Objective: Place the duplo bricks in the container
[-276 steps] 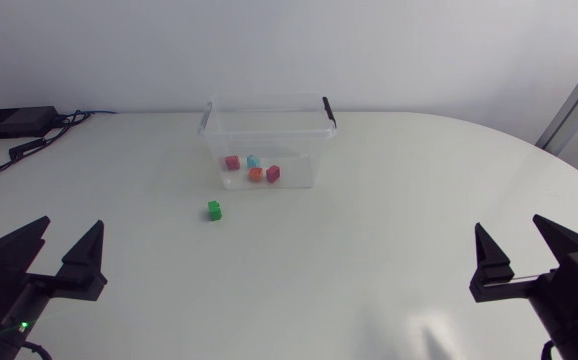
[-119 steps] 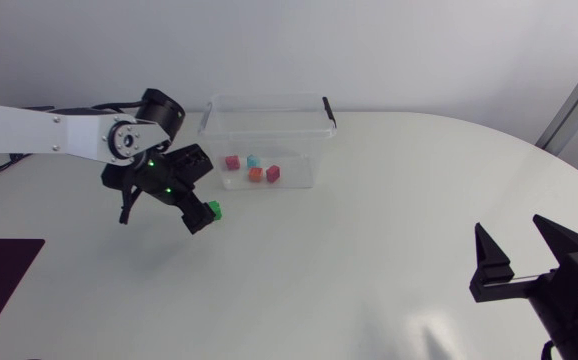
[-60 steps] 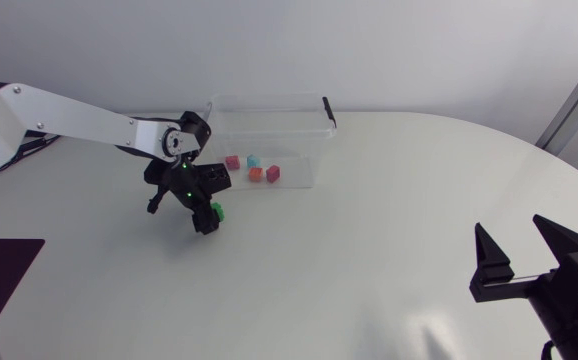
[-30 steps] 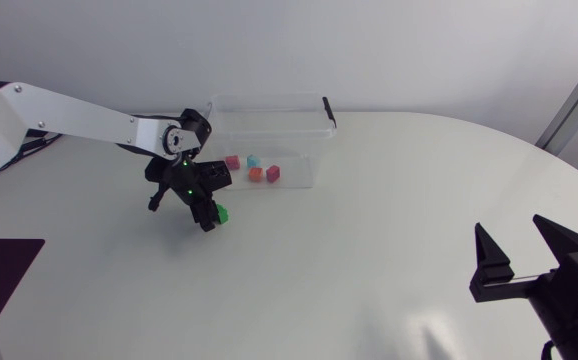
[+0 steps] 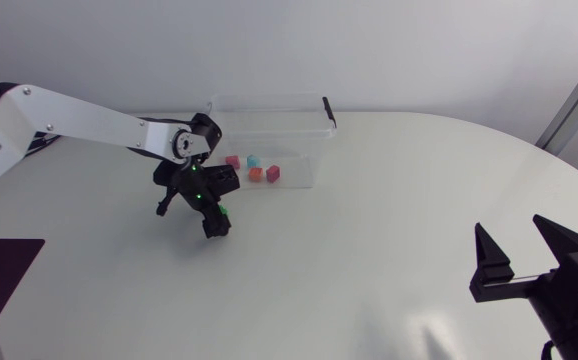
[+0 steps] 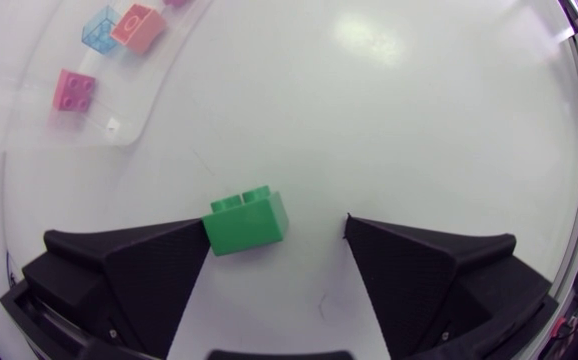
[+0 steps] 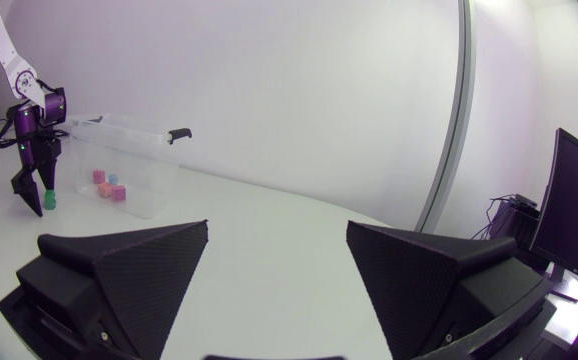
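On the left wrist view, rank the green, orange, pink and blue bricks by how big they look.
1. green brick, largest, though it is also nearest the camera.
2. orange brick and pink brick: they look about alike, so no ranking between them.
3. blue brick, smallest.

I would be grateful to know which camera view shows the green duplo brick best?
The left wrist view: the green duplo brick lies large between the left gripper's open fingers, touching one. The head view shows a sliver beside that gripper; the right wrist view, a distant speck.
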`<state>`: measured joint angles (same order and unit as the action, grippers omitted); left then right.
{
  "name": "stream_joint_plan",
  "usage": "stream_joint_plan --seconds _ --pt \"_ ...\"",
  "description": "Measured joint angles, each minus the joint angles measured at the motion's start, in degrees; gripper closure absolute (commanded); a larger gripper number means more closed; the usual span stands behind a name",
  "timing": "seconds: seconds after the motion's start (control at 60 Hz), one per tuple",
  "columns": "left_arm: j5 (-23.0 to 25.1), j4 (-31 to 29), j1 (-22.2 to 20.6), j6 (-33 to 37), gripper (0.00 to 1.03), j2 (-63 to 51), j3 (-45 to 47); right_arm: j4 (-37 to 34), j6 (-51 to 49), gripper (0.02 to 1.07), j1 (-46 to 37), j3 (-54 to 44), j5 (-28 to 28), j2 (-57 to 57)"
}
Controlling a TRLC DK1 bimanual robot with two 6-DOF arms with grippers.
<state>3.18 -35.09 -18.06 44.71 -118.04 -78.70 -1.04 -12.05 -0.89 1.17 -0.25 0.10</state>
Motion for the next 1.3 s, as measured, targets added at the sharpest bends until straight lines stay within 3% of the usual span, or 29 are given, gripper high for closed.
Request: stream_joint_plan --seconds 0.25,0.467,0.583,0.683,0.767,0.8,1.3 --pt "-0.09 -0.87 -0.33 -4.31 0.06 -0.35 -0.70 0.00 0.00 0.07 0.00 0.00 0.00 0.00" --pt "-0.68 -2.19 -0.22 -7.69 0.07 -3.50 -6.78 0.00 0.00 0.07 0.00 0.00 0.00 0.00" --pt "-1.14 -2.58 -0.22 -8.50 0.22 -4.35 -7.85 0.00 -0.02 0.07 0.00 0.00 0.00 0.00" --pt "-2.36 -3.43 -0.09 -8.76 0.43 -4.44 -8.07 0.00 0.00 0.07 0.00 0.00 0.00 0.00" --pt "-2.82 -4.17 0.39 -8.76 0.69 -4.74 -8.07 0.00 0.00 0.07 0.00 0.00 0.00 0.00" --pt "-3.43 -4.33 0.61 -8.79 0.74 -4.94 -8.07 0.00 0.00 0.07 0.00 0.00 0.00 0.00" --pt "-5.20 -3.78 1.27 -8.96 0.73 -5.01 -8.04 0.00 0.00 0.07 0.00 0.00 0.00 0.00"
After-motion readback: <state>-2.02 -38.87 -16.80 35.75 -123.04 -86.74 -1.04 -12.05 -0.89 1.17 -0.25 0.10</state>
